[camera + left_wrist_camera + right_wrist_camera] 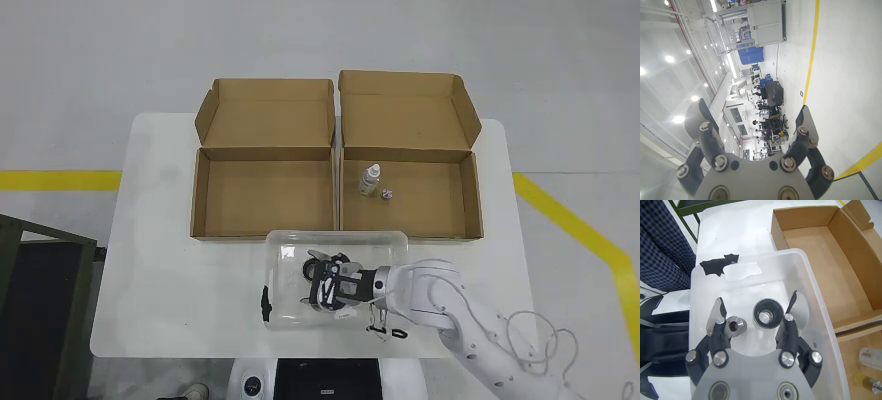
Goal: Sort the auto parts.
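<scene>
Black bearing point(767, 314) in clear bin point(810, 275), framed by my right gripper point(758, 295), jaws wide. Pick step in hand. Next: descend, centre, squeeze, lift out.

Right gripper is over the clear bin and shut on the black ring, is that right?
Not quite. The right gripper is over the clear bin, but it is open, not shut on anything. The right wrist view shows the black ring lying on the bin floor between the spread fingers, ungripped.
</scene>
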Robot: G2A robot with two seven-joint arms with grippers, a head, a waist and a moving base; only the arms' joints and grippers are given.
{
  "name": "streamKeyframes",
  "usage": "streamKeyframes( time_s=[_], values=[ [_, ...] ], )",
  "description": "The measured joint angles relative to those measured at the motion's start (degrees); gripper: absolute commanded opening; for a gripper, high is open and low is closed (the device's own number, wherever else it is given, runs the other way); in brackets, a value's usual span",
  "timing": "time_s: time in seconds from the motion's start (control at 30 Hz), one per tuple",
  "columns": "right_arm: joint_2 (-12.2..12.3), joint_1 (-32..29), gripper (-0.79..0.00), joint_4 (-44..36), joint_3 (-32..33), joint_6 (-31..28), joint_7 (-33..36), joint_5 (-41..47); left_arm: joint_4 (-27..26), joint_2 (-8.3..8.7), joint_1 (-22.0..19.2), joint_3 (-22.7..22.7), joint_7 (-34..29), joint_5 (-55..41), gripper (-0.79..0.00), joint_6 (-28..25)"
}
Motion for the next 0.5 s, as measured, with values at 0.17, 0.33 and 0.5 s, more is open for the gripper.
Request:
streamKeyframes(
  time_s=[0.17, 0.33, 0.5],
  values=[
    [-0.1, 0.3, -0.231, 1.9, -0.2, 0.0, -0.3, -0.8, 0.0, 0.0, 0.0, 0.0, 0.0, 0.0, 0.0, 0.0],
    [-0.4, 1.2, -0.222, 4.0, -1.2, -0.4, -1.1, -2.0, 0.0, 0.0, 0.0, 0.0, 0.0, 0.0, 0.0, 0.0],
    [-0.9, 2.1, -0.2, 5.7, -2.5, 0.2, -2.0, -2.4, 0.0, 0.0, 0.0, 0.0, 0.0, 0.0, 0.0, 0.0]
  ],
)
